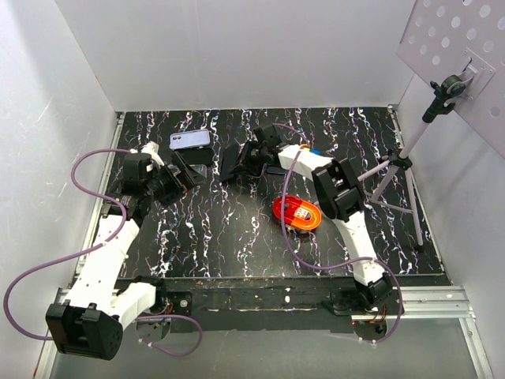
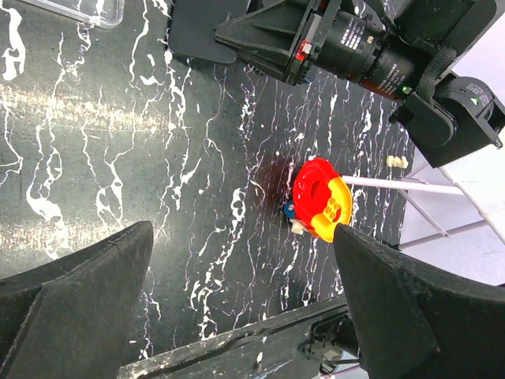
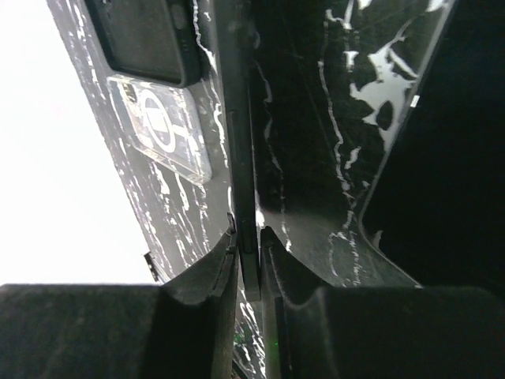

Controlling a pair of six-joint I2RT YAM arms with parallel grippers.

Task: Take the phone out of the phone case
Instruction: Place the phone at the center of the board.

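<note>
Right gripper [image 3: 246, 251] clamps a thin dark slab [image 3: 237, 118], presumably the phone, clear phone case [image 3: 158, 130] apart beyond its fingertips; left gripper [image 2: 241, 237] spread, empty; next, lay it flat.

- Phone [image 3: 241, 118]: a thin dark slab, out of its case, seen edge-on and clamped between the fingers of the right gripper [image 3: 248, 241].
- Phone case [image 1: 189, 140]: clear with a pale blue tint and a ring mark, empty, lying flat on the tabletop [image 1: 237, 237] in front of a black case, apart from the phone.
</note>
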